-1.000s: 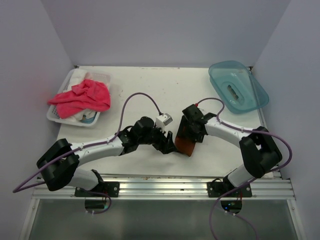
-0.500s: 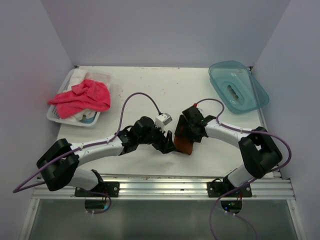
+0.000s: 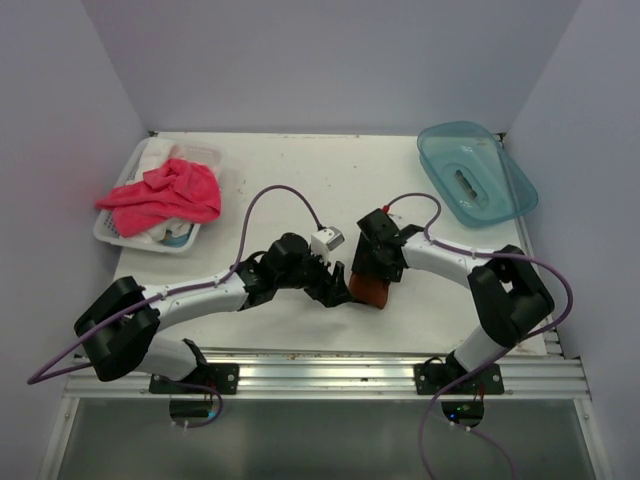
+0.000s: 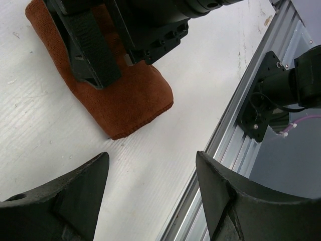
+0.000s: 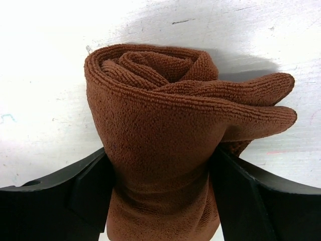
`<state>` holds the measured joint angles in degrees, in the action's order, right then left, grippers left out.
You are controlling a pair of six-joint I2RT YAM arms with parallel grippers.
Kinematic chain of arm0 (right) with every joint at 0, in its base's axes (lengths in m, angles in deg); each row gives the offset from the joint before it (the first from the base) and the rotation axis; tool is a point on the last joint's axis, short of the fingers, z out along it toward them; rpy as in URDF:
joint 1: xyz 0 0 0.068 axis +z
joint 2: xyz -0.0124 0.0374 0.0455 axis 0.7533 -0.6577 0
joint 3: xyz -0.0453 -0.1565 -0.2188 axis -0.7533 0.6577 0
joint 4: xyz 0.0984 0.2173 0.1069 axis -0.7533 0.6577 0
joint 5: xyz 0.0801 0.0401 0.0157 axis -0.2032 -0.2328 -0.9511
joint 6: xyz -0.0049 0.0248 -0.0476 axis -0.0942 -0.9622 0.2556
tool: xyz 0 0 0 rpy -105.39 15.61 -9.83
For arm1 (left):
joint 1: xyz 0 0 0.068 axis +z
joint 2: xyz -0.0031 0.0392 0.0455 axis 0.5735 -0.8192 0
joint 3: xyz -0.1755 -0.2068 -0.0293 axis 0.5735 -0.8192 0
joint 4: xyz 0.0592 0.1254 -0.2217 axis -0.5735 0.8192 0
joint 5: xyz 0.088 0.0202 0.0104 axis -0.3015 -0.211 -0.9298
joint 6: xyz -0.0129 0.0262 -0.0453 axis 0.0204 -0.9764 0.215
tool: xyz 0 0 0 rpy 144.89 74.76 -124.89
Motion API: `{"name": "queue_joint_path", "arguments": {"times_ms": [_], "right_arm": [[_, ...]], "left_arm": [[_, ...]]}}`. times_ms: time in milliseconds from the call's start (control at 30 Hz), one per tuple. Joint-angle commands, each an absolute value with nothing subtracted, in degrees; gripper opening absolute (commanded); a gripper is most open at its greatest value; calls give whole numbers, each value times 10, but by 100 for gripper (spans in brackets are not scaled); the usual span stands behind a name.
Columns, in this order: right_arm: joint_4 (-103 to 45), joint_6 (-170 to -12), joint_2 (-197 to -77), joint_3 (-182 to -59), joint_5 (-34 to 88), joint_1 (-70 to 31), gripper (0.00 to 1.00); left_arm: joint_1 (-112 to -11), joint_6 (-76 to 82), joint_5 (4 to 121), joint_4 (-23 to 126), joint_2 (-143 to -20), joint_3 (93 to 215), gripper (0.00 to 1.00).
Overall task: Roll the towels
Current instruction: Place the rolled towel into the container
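A white table [image 3: 300,180] was seen to fill the walled workspace, with an aluminium rail [image 3: 330,368] along its near edge. The left arm [image 3: 200,292] and the right arm [image 3: 450,262] were both stretched inward, so that their wrists met near the middle of the table's near half. A teal tray [image 3: 440,150] was set at the far right corner, well apart from the arms. A white basket [image 3: 108,232] was placed at the far left, and the pink-red towel [image 3: 165,193] was draped loosely over it, unrolled, with white cloths [image 3: 170,235] partly seen beneath.

The rust-brown towel [image 5: 160,130] was found on the table between the two wrists, close to the near edge. It was wound into a loose roll, with a spiral shown at the end turned to the right wrist camera.

The right gripper [image 5: 160,186] was set astride this roll. Its fingers [image 5: 65,191] were pressed against both sides, and the cloth was pinched narrower where they met it.

The left gripper [image 4: 150,170] was held just beside the roll's near end. Its jaws were spread wide, nothing was held between them, and only bare table was seen in the gap.
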<state>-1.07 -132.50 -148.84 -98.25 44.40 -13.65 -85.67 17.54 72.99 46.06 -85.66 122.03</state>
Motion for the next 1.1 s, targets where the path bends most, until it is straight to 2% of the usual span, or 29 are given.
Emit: {"name": "queue_joint_path", "arguments": {"times_ms": [0, 133, 233, 367, 433, 500, 567, 800, 1067], "right_arm": [[7, -1316, -1511, -971, 462, -138, 73], [-29, -1317, -1519, -968, 418, -137, 65], [-57, -1316, -1515, -964, 382, -139, 50], [-103, -1312, -1490, -965, 344, -144, 25], [-115, -1313, -1470, -967, 301, -155, 18], [-124, -1312, -1455, -973, 291, -163, 6], [-130, -1311, -1434, -977, 276, -178, 2], [-118, -1287, -1392, -1016, 269, -226, 0], [-104, -1271, -1389, -1110, 245, -351, 0]], "left_arm": [[-854, 176, 733, 454, -863, 1227, 73], [-854, 176, 734, 454, -864, 1227, 73], [-854, 175, 732, 456, -864, 1228, 73], [-854, 173, 728, 460, -857, 1227, 73], [-854, 172, 725, 463, -854, 1226, 73], [-853, 174, 724, 465, -844, 1226, 73], [-850, 176, 725, 469, -835, 1226, 73], [-801, 184, 751, 495, -751, 1239, 73], [-726, 172, 789, 530, -705, 1262, 73]]}}
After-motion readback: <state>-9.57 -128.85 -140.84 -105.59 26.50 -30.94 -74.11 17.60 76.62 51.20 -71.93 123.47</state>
